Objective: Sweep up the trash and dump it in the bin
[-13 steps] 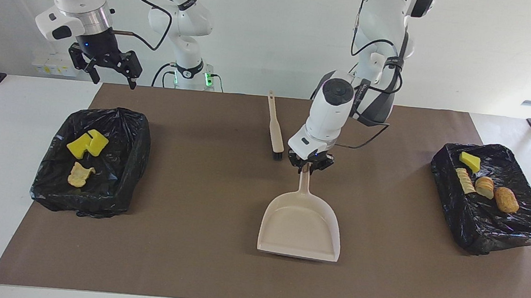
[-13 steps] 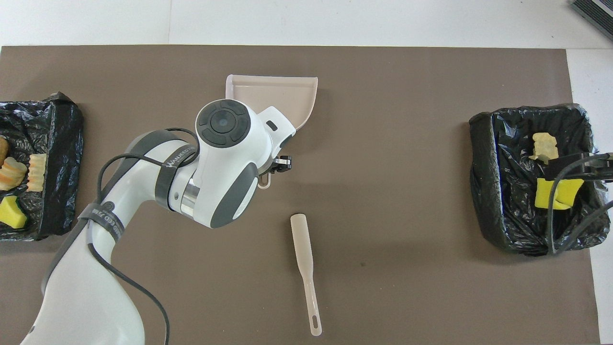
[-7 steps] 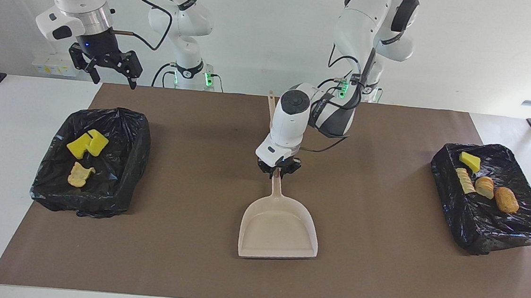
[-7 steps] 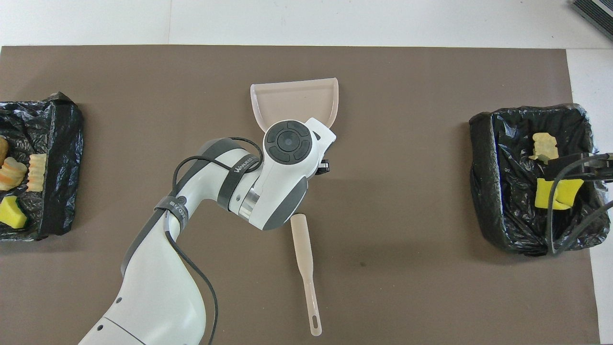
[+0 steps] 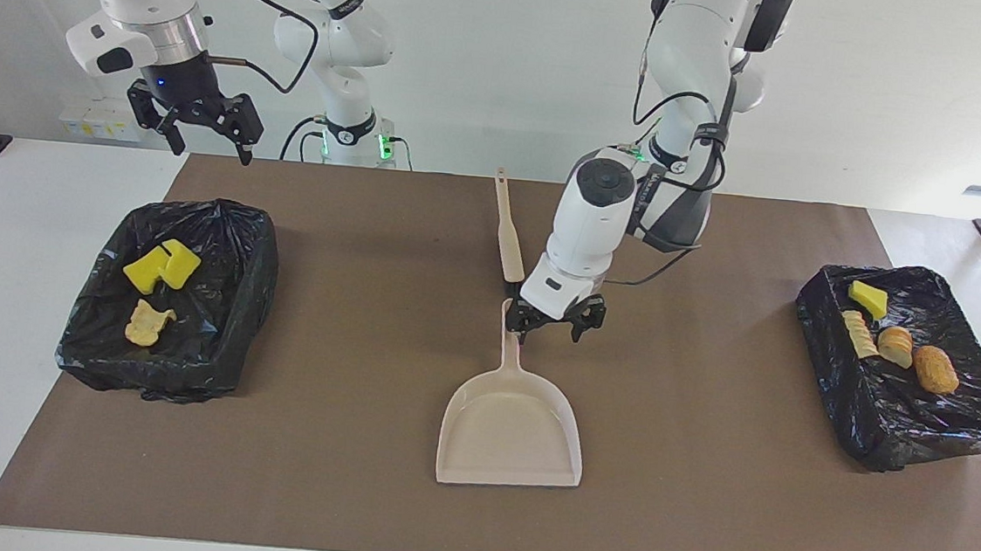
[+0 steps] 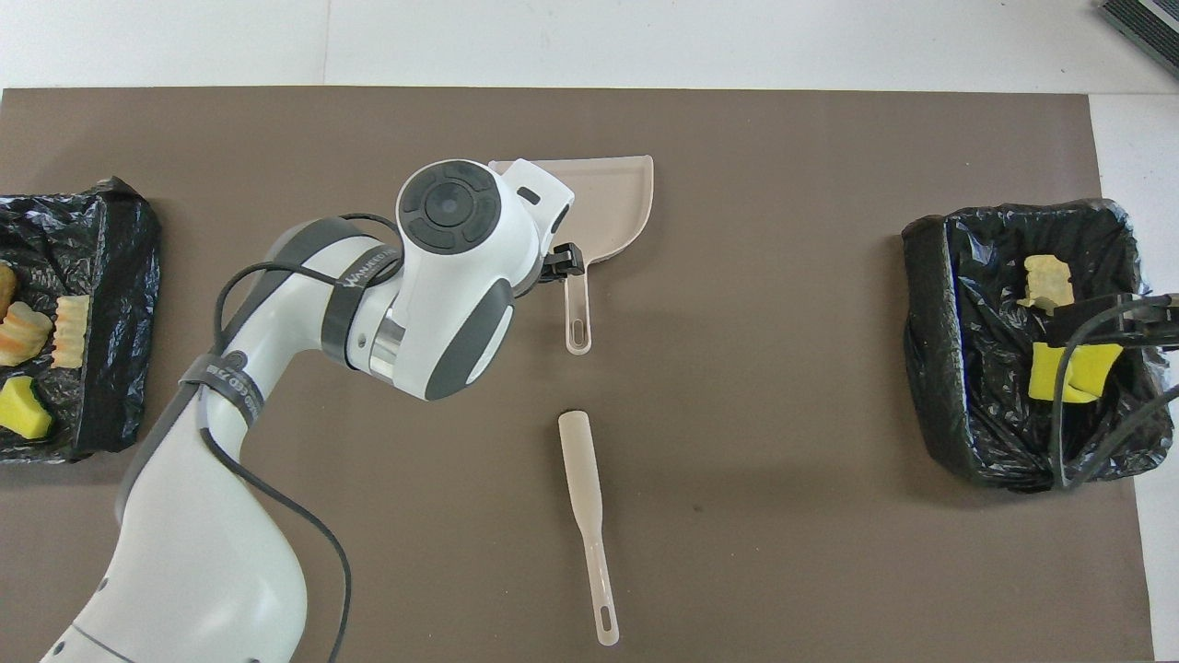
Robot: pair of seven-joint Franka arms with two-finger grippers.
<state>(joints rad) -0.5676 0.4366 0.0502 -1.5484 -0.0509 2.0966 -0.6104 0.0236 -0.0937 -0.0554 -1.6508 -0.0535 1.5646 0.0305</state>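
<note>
All the trash lies in two black-bagged bins. The bin at the right arm's end holds yellow sponge pieces and a tan chunk. The bin at the left arm's end holds a yellow piece and orange-tan chunks. The beige dustpan lies flat mid-mat. My left gripper hangs open just beside its handle, holding nothing. My right gripper waits open, raised over the robots' side of its bin.
The beige brush lies on the brown mat, nearer to the robots than the dustpan, bristles toward the pan's handle. In the overhead view the left arm covers part of the dustpan.
The left gripper carried the dustpan toward the right arm's end, set it down, opened and let go of the handle, now beside it. The right arm has not moved.
</note>
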